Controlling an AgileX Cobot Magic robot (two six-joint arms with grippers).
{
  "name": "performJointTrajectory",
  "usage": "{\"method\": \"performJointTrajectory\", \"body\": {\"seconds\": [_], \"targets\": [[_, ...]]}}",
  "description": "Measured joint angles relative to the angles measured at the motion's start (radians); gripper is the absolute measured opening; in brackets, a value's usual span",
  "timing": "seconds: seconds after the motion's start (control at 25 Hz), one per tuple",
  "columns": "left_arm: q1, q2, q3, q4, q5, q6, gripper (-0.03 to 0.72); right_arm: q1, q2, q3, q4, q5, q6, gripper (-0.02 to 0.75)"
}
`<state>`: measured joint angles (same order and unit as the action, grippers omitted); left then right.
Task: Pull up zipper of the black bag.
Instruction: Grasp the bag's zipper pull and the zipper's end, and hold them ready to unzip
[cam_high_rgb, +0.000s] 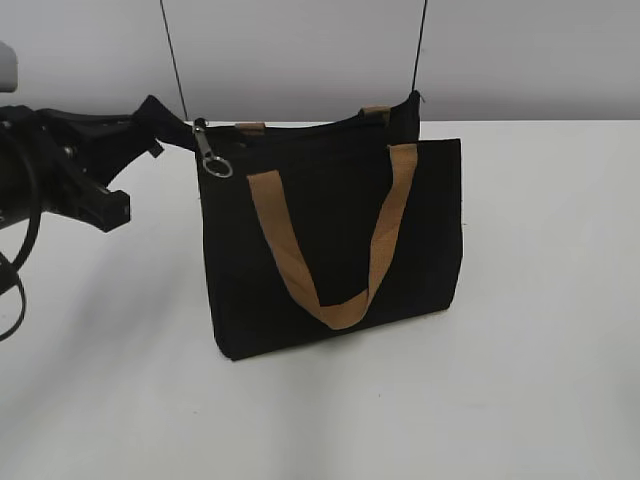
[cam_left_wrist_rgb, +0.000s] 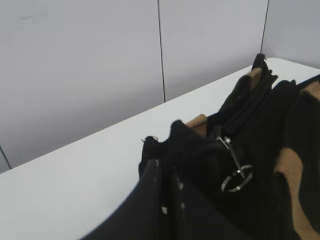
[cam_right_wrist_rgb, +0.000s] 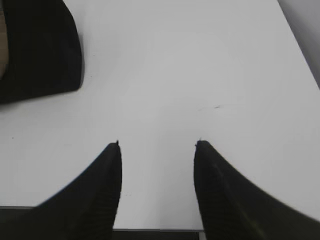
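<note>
The black bag (cam_high_rgb: 335, 240) stands upright on the white table with tan strap handles. The zipper runs along its top edge. Its silvery pull tab with a ring (cam_high_rgb: 214, 160) hangs at the bag's left end and also shows in the left wrist view (cam_left_wrist_rgb: 236, 177). My left gripper (cam_high_rgb: 168, 128) is shut on the black fabric at the bag's top left corner, just left of the pull; its fingers (cam_left_wrist_rgb: 166, 169) pinch that fabric. My right gripper (cam_right_wrist_rgb: 157, 150) is open and empty over bare table, with a corner of the bag (cam_right_wrist_rgb: 37, 50) to its upper left. It is out of the exterior view.
The white table (cam_high_rgb: 540, 300) stretches round the bag. A grey wall with thin vertical seams (cam_high_rgb: 300, 50) stands close behind. The table's near edge shows under the right gripper (cam_right_wrist_rgb: 155, 231).
</note>
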<state>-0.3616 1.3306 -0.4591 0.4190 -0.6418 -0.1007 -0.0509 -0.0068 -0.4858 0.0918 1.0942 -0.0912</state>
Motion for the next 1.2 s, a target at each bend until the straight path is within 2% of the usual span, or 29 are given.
{"method": "performJointTrajectory", "body": {"seconds": [0.16,0.36,0.52,0.84,1.04,1.2], "targets": [[0.0,-0.026,0.0,0.0,-0.03,0.001,-0.006,0.0,0.04,0.0,0.107,-0.002,-0.101,0.37],[0.0,-0.034,0.0,0.002,-0.038,0.001,-0.006,0.005,0.244,-0.007,0.306,-0.004,-0.34,0.37],[0.0,-0.034,0.0,0.002,-0.044,0.001,-0.006,0.053,0.392,-0.016,0.452,-0.11,-0.494,0.37],[0.0,-0.034,0.0,0.004,-0.047,0.001,-0.006,0.21,0.783,-0.096,0.668,-0.276,-0.775,0.37],[0.0,-0.034,0.0,0.004,-0.047,0.001,-0.006,0.341,1.051,-0.226,0.783,-0.327,-0.938,0.37],[0.0,-0.035,0.0,0.004,-0.047,0.001,-0.006,0.434,1.245,-0.357,0.815,-0.34,-1.034,0.37]]}}
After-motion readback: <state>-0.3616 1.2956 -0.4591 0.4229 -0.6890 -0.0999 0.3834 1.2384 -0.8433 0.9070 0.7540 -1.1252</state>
